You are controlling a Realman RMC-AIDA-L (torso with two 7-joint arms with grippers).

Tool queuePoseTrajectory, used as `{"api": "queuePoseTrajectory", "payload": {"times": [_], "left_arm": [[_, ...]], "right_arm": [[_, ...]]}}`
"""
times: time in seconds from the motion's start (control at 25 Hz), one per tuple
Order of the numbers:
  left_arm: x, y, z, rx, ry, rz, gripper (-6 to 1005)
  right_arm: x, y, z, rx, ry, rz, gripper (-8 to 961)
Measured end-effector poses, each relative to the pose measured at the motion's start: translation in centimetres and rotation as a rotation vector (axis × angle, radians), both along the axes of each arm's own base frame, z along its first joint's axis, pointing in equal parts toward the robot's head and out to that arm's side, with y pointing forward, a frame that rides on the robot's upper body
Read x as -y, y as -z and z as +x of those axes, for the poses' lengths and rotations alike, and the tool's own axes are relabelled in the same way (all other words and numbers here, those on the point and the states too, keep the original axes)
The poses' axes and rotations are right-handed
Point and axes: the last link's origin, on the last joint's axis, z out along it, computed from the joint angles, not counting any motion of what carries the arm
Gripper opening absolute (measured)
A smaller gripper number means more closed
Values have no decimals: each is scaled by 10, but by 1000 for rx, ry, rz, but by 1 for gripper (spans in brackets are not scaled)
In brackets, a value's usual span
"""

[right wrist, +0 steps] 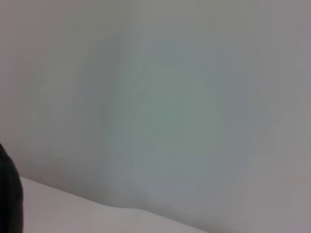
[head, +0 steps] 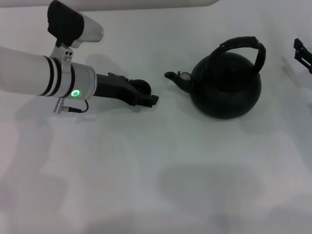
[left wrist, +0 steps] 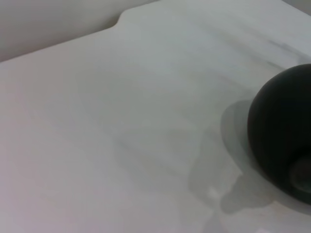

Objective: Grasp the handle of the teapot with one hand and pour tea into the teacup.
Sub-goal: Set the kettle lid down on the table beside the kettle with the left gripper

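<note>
A: Where does the teapot (head: 225, 85) stand?

B: Upright on the white table (head: 146, 175), right of centre in the head view, its spout (head: 176, 79) pointing toward the robot's left. The handle (head: 246, 46) arches over its top, with nothing on it.

A: And the left gripper (head: 146, 97)?

B: Reaching in from the left, low over the table, fingers aimed at the spout but apart from it. How wide they stand cannot be told. A small round dark shape, perhaps the teacup (head: 142, 86), shows just behind the fingers; whether it is touched cannot be told.

A: The right gripper (head: 303, 53)?

B: Only a dark part of it shows at the right edge, beside the teapot and clear of the handle. Its grip cannot be told.

A: The left wrist view?

B: The teapot's round black body (left wrist: 284, 131) on the table.
</note>
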Motion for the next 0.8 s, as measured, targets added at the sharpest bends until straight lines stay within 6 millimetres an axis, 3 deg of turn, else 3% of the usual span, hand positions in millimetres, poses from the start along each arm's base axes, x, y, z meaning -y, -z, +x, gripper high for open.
{"api": "queuePoseTrajectory", "payload": {"times": [0.24, 0.8], "left_arm": [[-1, -1, 0, -2, 10, 6, 872], [4, -14, 11, 67, 66, 40, 871]], "right_arm": [[0, 0, 0, 0, 0, 0, 856], [0, 0, 0, -1, 1, 1, 855]]}}
